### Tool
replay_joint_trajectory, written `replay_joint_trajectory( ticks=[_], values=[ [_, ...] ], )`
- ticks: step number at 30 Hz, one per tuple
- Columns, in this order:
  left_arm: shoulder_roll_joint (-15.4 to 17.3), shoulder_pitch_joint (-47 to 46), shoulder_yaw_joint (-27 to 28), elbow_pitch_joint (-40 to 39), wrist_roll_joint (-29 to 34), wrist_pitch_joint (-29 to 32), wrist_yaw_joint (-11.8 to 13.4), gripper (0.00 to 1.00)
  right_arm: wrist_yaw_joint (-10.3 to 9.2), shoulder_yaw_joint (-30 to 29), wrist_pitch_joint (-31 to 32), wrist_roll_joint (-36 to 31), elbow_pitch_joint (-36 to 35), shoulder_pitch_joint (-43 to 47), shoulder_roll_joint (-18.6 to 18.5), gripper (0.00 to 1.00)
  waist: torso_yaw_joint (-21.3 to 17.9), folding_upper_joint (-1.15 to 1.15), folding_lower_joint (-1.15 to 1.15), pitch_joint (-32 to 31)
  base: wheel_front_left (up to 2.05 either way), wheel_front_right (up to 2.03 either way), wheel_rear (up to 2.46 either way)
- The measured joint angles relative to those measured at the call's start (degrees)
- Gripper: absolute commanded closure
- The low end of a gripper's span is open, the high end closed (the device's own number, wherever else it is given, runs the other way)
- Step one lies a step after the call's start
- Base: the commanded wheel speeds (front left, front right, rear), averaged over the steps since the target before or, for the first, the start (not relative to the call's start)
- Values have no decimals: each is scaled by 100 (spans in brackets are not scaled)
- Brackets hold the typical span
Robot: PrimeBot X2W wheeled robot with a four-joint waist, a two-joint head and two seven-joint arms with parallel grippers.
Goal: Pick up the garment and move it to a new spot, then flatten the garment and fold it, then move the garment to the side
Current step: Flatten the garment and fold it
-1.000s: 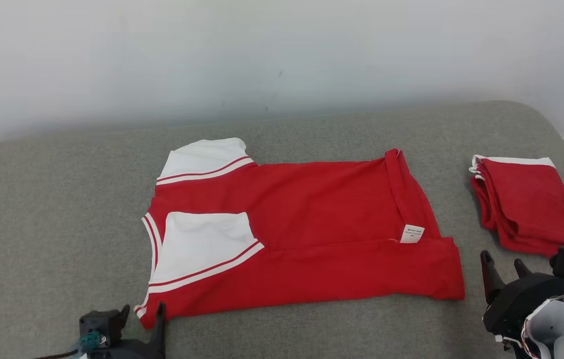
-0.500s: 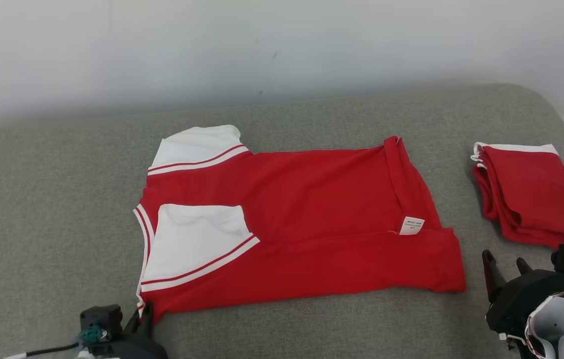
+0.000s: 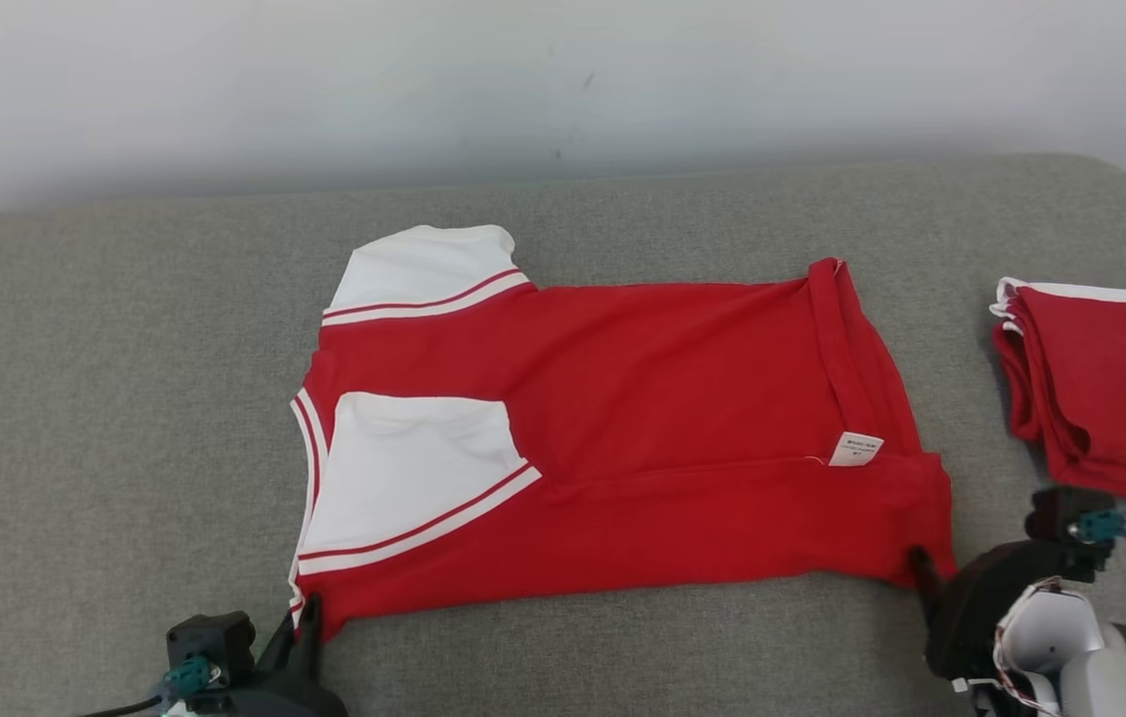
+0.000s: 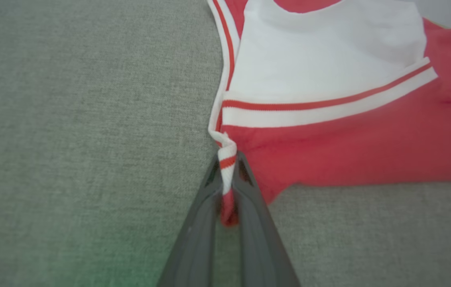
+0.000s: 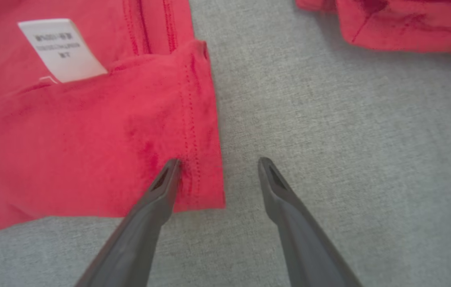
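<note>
Newly clamped with the left gripper (image 4: 227, 159) on the striped near-left corner of the red-and-white cotton shirt (image 3: 672, 398) flat on the grey fabric surface (image 3: 124, 398), with the right gripper (image 5: 217, 163) spread astride its near-right hem, fold lift likely next.

Bare cushion (image 3: 105, 398) lies open left of the shirt (image 3: 672, 398), behind it and along its near edge. On the right a clear strip of cushion runs between shirt and folded pile (image 3: 1110, 398). The wall (image 3: 523, 80) closes the far side.
</note>
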Motion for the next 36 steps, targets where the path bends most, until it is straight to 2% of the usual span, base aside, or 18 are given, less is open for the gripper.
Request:
replay_joint_trajectory(
  ticks=[9,10,11,12,18,24,29,36],
  values=[
    [-5,-20,-40,-32,-19,-10,5,100,-18,388,63,171,548,-276,-33,1,66,0,0,93,0,0,0],
    [-7,-22,-45,-31,-21,-16,5,100,-18,412,56,179,577,-299,-34,54,72,0,-1,94,0,0,0],
    [-9,-24,-51,-29,-27,-21,5,100,-18,467,52,179,598,-321,-43,72,78,0,0,91,0,0,0],
    [-10,-26,-59,-23,-33,-24,1,100,-18,503,32,178,609,-335,-46,100,83,0,0,85,0,0,0],
    [41,137,-100,-49,-97,-44,-104,100,-16,422,21,169,405,-160,-2,100,106,0,0,-78,0,0,0],
    [211,717,-119,-409,-225,113,-194,100,-9,235,201,322,-280,447,10,100,103,0,0,-346,0,0,0],
    [357,1109,-146,-849,-274,259,-133,100,-8,109,485,412,-835,1023,14,100,94,0,0,-523,0,0,0],
    [448,1432,-221,-1113,-269,421,23,100,-8,130,671,586,-1074,1518,12,100,68,0,0,-639,0,0,0]
  ],
)
